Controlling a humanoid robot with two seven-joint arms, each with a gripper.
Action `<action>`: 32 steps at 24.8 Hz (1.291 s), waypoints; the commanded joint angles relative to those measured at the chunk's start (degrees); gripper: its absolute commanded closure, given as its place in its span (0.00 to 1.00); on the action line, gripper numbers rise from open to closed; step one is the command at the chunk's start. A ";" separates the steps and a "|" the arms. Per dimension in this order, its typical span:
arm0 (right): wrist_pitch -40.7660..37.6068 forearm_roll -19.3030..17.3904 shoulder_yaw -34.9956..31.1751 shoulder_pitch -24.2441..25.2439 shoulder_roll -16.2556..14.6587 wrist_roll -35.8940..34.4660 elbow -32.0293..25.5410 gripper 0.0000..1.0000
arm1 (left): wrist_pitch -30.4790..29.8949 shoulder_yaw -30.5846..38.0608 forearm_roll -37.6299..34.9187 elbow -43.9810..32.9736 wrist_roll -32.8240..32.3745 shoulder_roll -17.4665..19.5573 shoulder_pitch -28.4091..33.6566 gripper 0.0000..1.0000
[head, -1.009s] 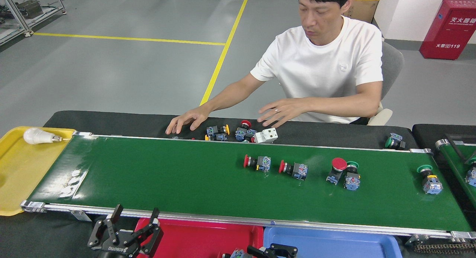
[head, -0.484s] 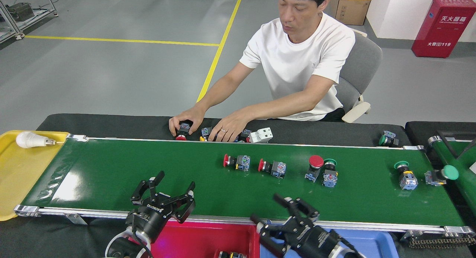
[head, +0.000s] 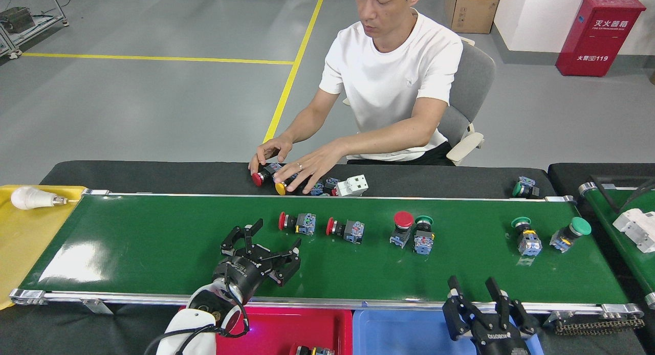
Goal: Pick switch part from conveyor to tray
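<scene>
Several switch parts lie on the conveyor (head: 153,242): two red-button ones (head: 297,223) (head: 346,228), a red mushroom one (head: 401,227) beside a green one (head: 423,235), and two more green ones (head: 526,237) (head: 569,234) to the right. My left gripper (head: 266,242) hovers open over the belt, just in front and left of the leftmost red part, with nothing in it. My right gripper (head: 473,288) stands open at the belt's front rail, empty. Below the rail sit a red tray (head: 276,324), holding one switch part (head: 312,351), and a blue tray (head: 399,329).
A person sits behind the belt with both hands (head: 302,168) on loose parts on the black table. A white breaker (head: 353,185) and a green switch (head: 524,189) also lie there. A yellow tray (head: 25,237) with a bulb (head: 28,198) stands left; a second belt (head: 609,212) right.
My left gripper moved from the front edge out over the belt towards the red parts. My right gripper shifted right along the front rail. The parts travelled left on the belt.
</scene>
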 commanded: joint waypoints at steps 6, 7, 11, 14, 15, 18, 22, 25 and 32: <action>2.98 2.77 1.22 -1.90 0.24 -0.87 -0.61 0.17 | 1.58 0.22 -0.19 10.35 4.73 0.08 -6.22 0.00; 4.04 3.64 1.31 -2.95 0.32 -0.70 -0.26 0.17 | 1.58 0.31 -0.19 12.11 5.25 0.08 -6.93 0.00; 7.99 5.23 2.01 -7.96 -0.29 2.55 3.52 0.17 | 2.81 -0.04 -0.19 16.15 6.22 0.34 -8.86 0.09; 9.13 5.49 2.10 -13.41 -0.47 3.78 9.32 0.17 | 2.46 0.22 -0.10 17.82 7.01 0.60 -9.48 0.29; 9.93 5.75 2.10 -14.38 -0.47 3.78 10.56 0.17 | 2.37 0.31 -0.10 17.91 7.98 0.69 -9.48 0.42; 11.86 6.11 2.27 -16.93 -1.43 3.78 13.54 0.17 | 0.96 0.22 0.25 17.91 9.12 1.22 -9.39 0.85; 13.09 6.46 3.59 -19.30 -1.70 3.78 16.53 0.17 | -0.36 2.59 2.80 15.54 9.12 1.31 -7.72 0.94; 15.11 6.46 3.77 -20.18 -2.14 3.78 17.41 0.15 | -0.44 4.18 4.12 7.98 9.12 3.15 -3.32 0.93; 15.29 6.46 3.94 -25.98 -2.49 3.78 23.91 0.38 | -4.05 9.54 5.52 -23.84 7.36 9.04 20.32 0.90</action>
